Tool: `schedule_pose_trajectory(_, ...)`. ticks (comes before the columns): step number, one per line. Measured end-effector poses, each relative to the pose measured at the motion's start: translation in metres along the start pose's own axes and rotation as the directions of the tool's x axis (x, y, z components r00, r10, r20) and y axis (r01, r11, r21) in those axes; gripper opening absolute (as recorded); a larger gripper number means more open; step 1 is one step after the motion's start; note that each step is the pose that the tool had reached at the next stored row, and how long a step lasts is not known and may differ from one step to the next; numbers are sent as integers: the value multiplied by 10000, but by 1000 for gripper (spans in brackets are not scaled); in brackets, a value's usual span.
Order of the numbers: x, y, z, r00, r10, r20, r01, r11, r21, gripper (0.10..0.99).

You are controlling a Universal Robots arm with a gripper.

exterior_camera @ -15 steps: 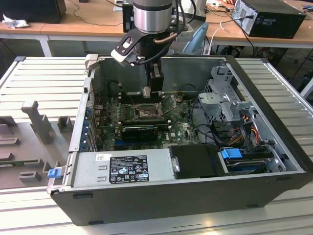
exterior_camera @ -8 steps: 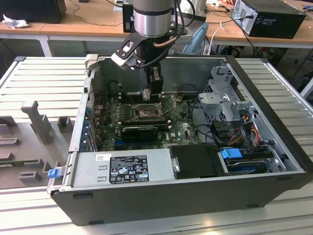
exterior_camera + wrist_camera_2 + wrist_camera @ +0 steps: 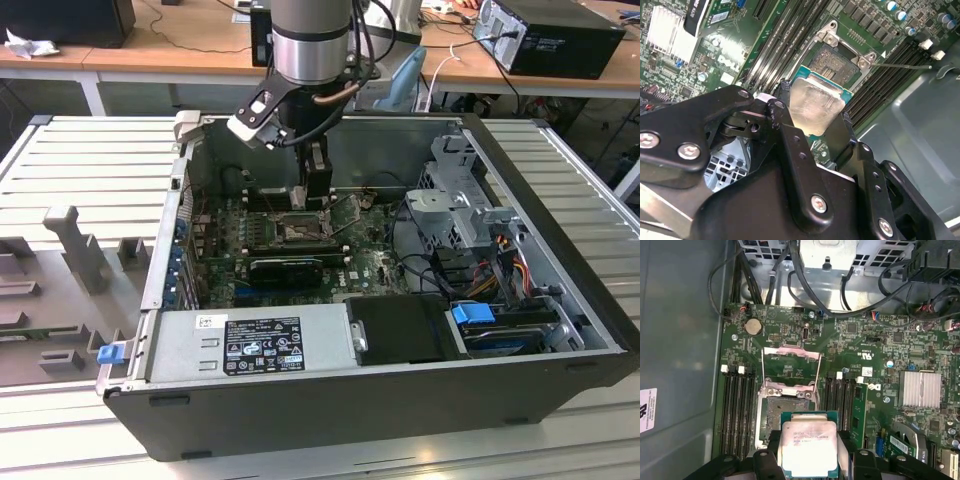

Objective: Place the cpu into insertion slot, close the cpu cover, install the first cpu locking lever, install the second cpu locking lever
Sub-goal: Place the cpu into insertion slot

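Observation:
My gripper (image 3: 315, 190) hangs inside the open computer case, shut on the cpu (image 3: 815, 107), a flat square chip with a dull silver top and green edge. Black fingers (image 3: 782, 102) clamp two opposite sides of the chip. The cpu (image 3: 807, 447) is held just above and slightly to one side of the insertion slot (image 3: 774, 415), apart from it. The slot (image 3: 837, 60) is a bare black square socket with a metal rim (image 3: 298, 230). The cpu cover (image 3: 791, 365), a thin metal frame, stands swung open beyond the socket. A thin locking lever (image 3: 900, 65) sticks out beside the socket.
Long black memory slots (image 3: 737, 410) flank the socket on both sides. A black card (image 3: 285, 268), a silver heat sink (image 3: 920, 389), a power supply (image 3: 250, 340), a drive cage (image 3: 465, 215) and loose cables (image 3: 840, 300) crowd the case. The grey case wall (image 3: 680, 340) is close by.

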State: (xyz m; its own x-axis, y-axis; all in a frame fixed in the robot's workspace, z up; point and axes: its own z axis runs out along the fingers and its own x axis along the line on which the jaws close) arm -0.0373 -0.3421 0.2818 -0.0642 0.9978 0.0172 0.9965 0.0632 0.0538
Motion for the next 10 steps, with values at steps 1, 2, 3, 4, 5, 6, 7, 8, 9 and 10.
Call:
schedule_pose_trajectory(1,0,-4,20,10000,12,-1,-12,10000,37,529)
schedule_pose_trajectory(2,1,-5,29,10000,39,-1,-39,10000,47,529)
schedule_pose_trajectory(3,0,-6,38,10000,90,2,-90,9999,53,529)
schedule_pose_trajectory(4,0,-6,55,9997,244,10,-244,9997,55,529)
schedule_pose_trajectory(5,0,-7,71,9992,411,19,-411,9991,52,529)
schedule_pose_trajectory(6,0,-9,84,9981,616,30,-616,9981,48,529)
schedule_pose_trajectory(7,0,-9,94,9972,751,37,-752,9972,46,529)
schedule_pose_trajectory(8,-1,-10,107,9960,893,48,-893,9960,43,529)
schedule_pose_trajectory(9,-1,-11,122,9953,969,81,-969,9953,41,529)
schedule_pose_trajectory(10,-1,-10,137,9952,973,85,-973,9952,70,529)
